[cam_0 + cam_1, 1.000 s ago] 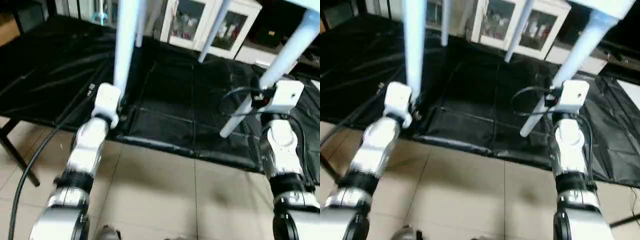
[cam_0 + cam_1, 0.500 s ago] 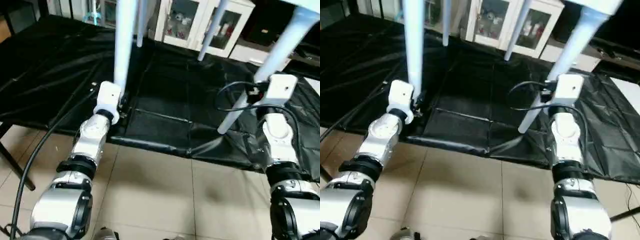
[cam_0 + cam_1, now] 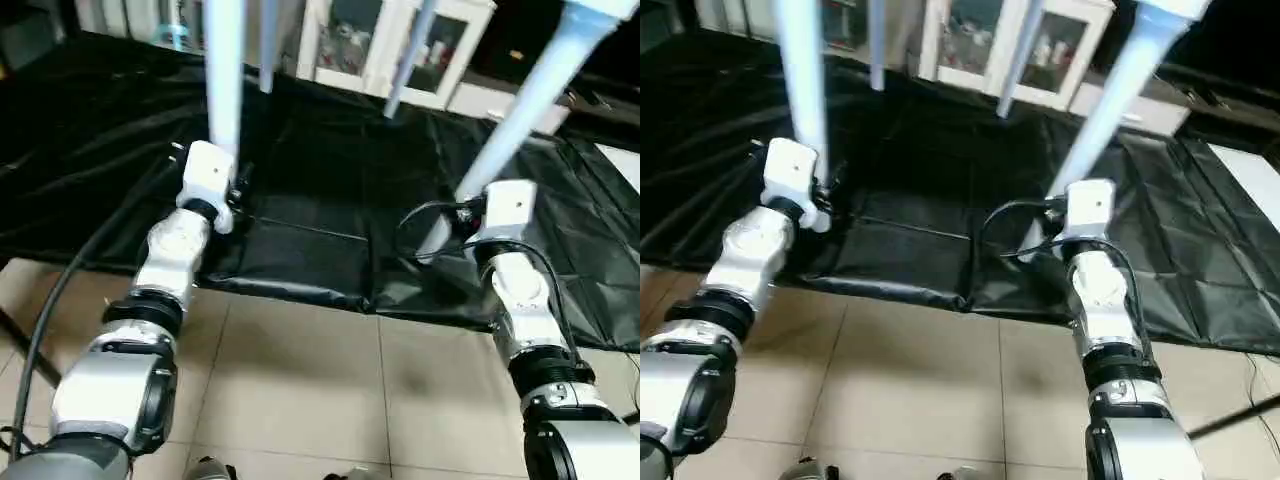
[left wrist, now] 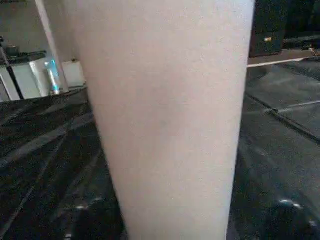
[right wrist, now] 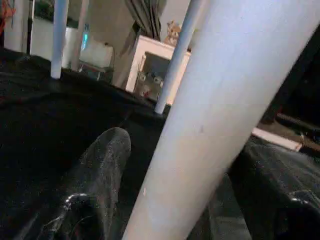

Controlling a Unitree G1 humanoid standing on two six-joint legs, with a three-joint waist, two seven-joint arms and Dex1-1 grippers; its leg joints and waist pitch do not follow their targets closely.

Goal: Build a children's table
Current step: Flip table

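- Nearest, two silver forearms reach over the tiled floor toward a black plastic sheet.
- At the left gripper, one white tapered table leg stands almost upright; whether the jaws clamp it I cannot tell.
- At the right gripper, a second leg slants, its foot on the sheet; in the right wrist view one black finger lies beside it, but the jaws' state I cannot tell.
- Farther off, two more legs stand on the sheet: four legs counted, all running up past the frame's edge.
- Behind stands one white cabinet with glass doors.
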